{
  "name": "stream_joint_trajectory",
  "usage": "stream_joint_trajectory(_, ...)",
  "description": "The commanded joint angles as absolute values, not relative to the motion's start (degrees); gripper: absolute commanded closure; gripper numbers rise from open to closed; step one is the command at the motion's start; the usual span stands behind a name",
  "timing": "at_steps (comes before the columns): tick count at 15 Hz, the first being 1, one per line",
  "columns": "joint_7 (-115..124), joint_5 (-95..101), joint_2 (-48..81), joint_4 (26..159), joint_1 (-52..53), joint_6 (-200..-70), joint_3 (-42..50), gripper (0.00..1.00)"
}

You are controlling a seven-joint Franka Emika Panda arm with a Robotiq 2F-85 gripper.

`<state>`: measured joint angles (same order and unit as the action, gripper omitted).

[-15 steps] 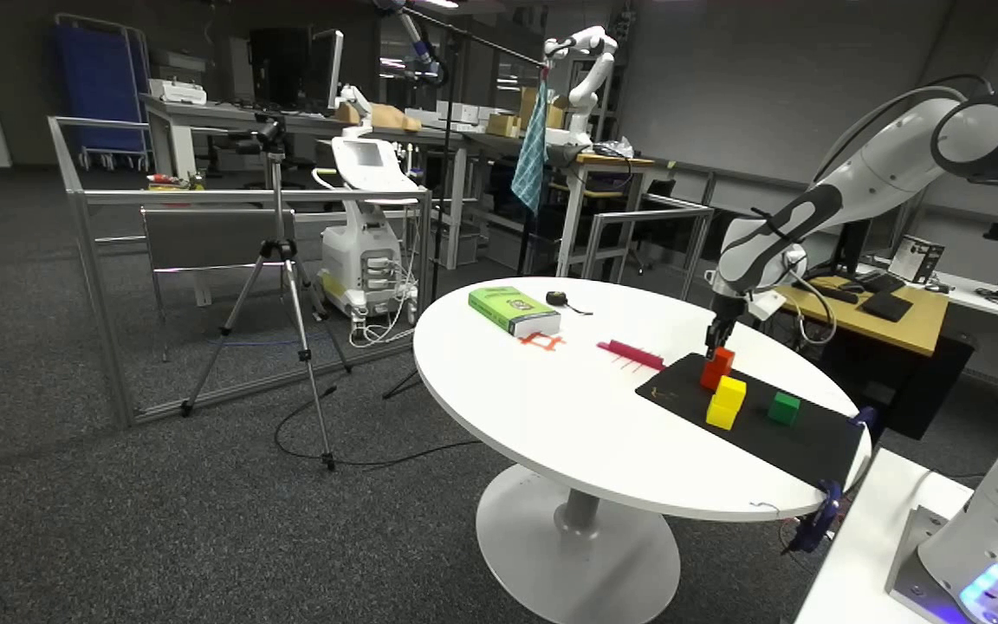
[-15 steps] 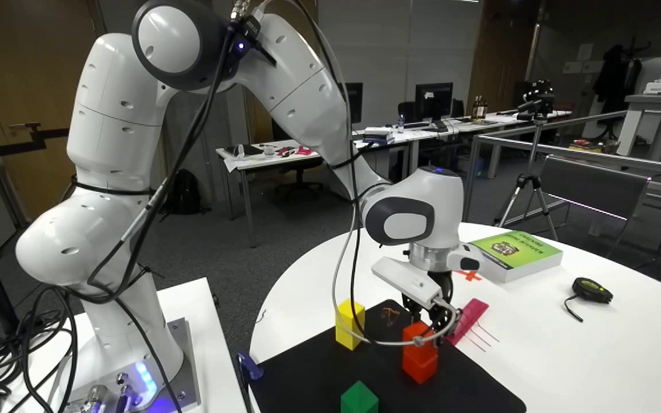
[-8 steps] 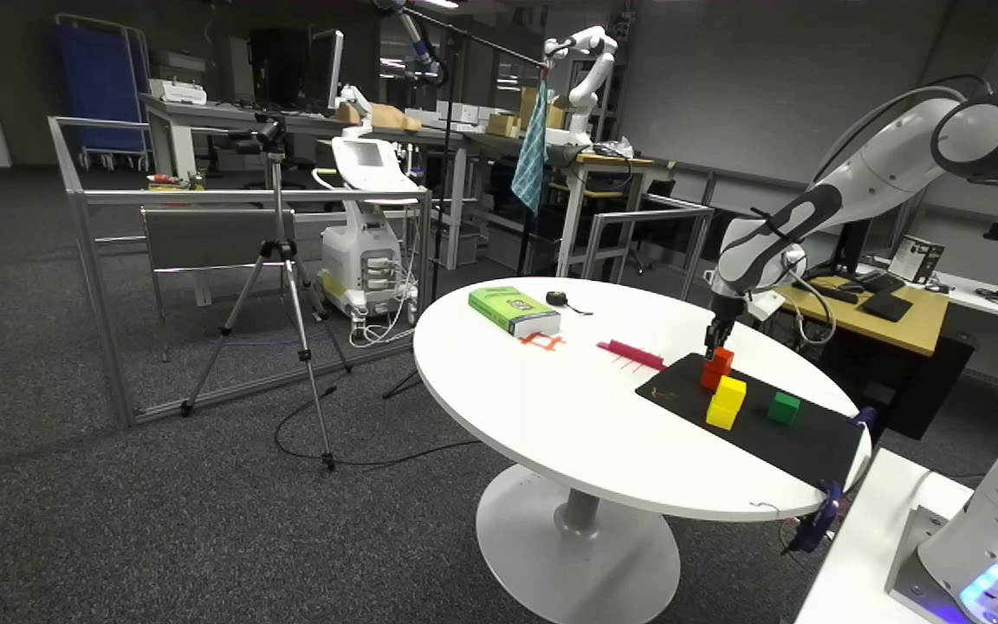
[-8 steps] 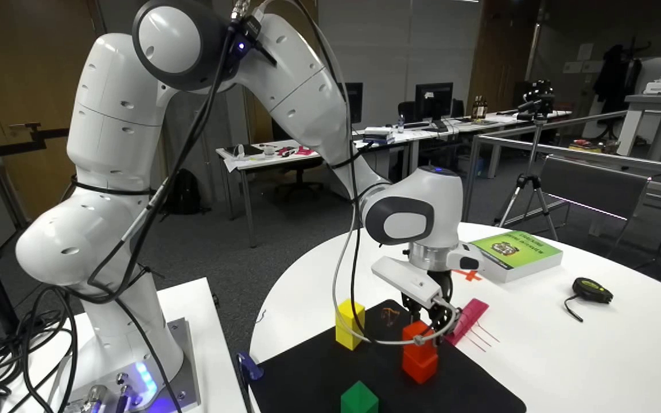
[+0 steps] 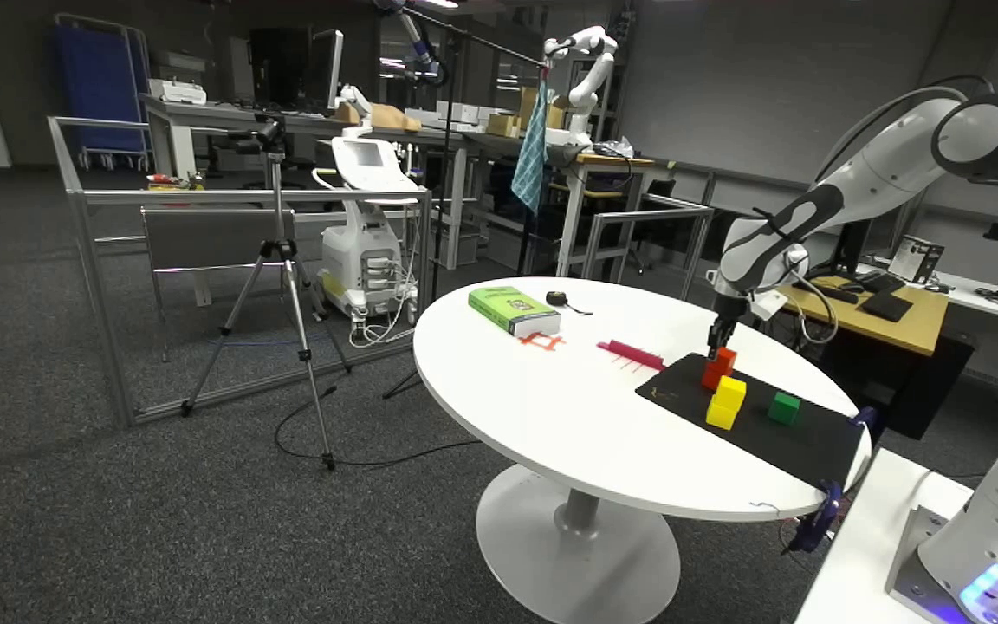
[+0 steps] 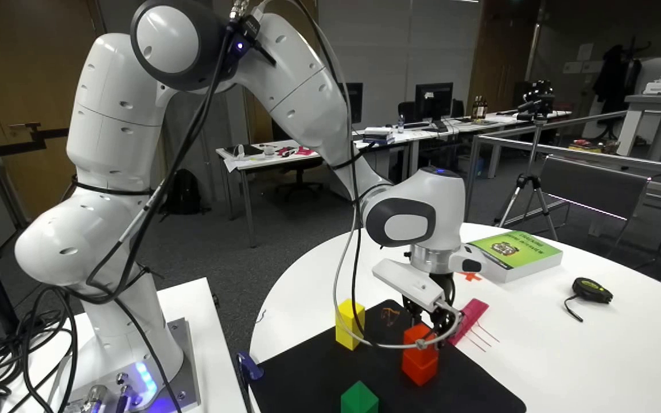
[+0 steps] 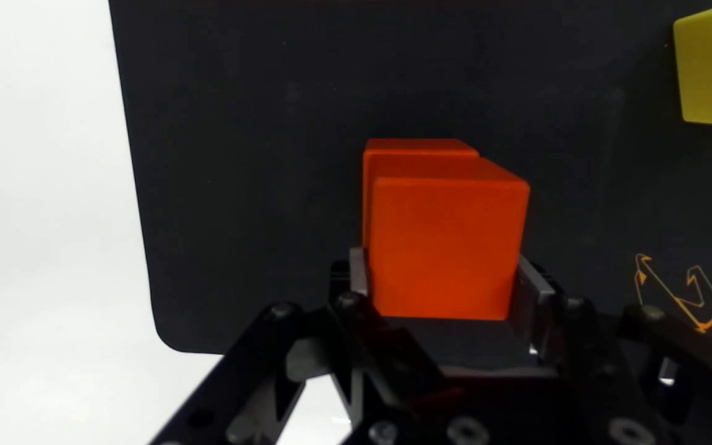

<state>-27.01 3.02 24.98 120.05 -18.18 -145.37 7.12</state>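
One upper red block (image 7: 449,247) is clasped by the tool (image 7: 445,278), gripped on two opposite sides in the wrist view. It sits above a lower red block (image 6: 420,370), slightly out of line with it, so that a strip of the lower one shows past its edge. The two seem to touch; whether the upper one's weight rests there cannot be told. The lower red block stands on a black mat (image 5: 811,442), toward a rounded corner, on a round white tabletop (image 5: 534,407).

Also on the mat, an upper yellow block (image 5: 731,393) is stacked on a lower yellow block (image 5: 721,414), apart from the red pair, and a green block (image 5: 784,408) stands alone. Off the mat lie a pink strip (image 6: 473,316), just beside its edge, a green book (image 6: 514,252) and a tape measure (image 6: 592,290).

Judging by how things lie, the yellow pair is already stacked and free of the tool, and the red pair looks nearly finished. Not yet done is the release of the upper red block; the green block remains unstacked.
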Motion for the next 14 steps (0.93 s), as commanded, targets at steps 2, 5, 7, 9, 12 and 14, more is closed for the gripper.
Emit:
stream_joint_trajectory(2, -29.1, 3.1, 25.0, 119.2, -19.5, -143.3, 6.6, 0.7)
stream_joint_trajectory(5, -28.7, 3.0, 24.7, 119.7, -19.4, -143.3, 6.6, 0.7)
stream_joint_trajectory(7, -29.1, 3.0, 24.2, 120.2, -19.4, -143.6, 6.6, 0.7)
stream_joint_trajectory(9, -29.1, 3.1, 24.1, 120.4, -19.4, -143.6, 6.6, 0.7)
stream_joint_trajectory(12, -29.4, 3.1, 23.9, 120.7, -19.5, -143.6, 6.6, 0.7)
stream_joint_trajectory(14, -29.9, 2.9, 23.5, 121.0, -19.7, -143.6, 6.5, 0.7)
